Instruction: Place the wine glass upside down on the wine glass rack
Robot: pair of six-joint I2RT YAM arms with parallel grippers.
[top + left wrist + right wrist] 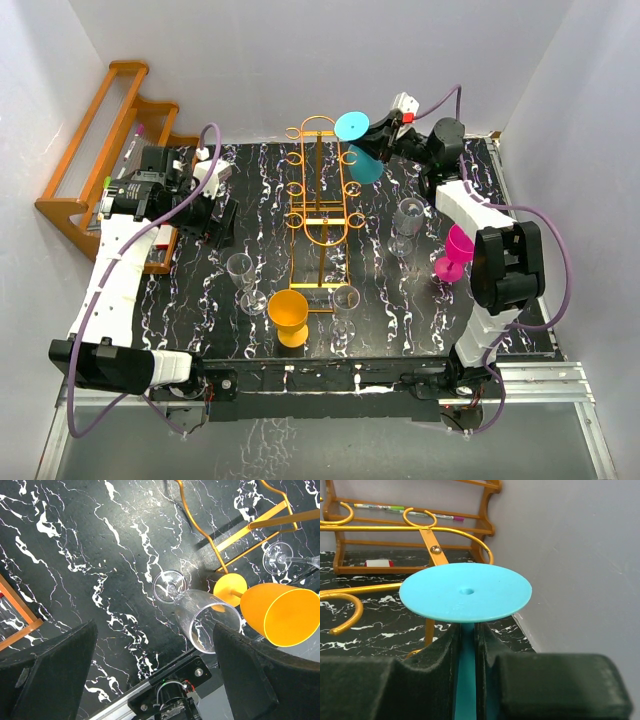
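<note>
The rack (318,200) is stood centrally on the table (200,300). The teal glass (360,150) is gripped upside down by its stem in the right hand (466,635), beside the rack's far right end. The left hand (155,655) is spread wide, empty.

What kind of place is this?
Probably a robot test booth: a left arm and right arm bolted to a black table, with plain white walls close around it.

Teal wine glass (365,165), foot up, beside upright golden wire rack (318,190)
</note>
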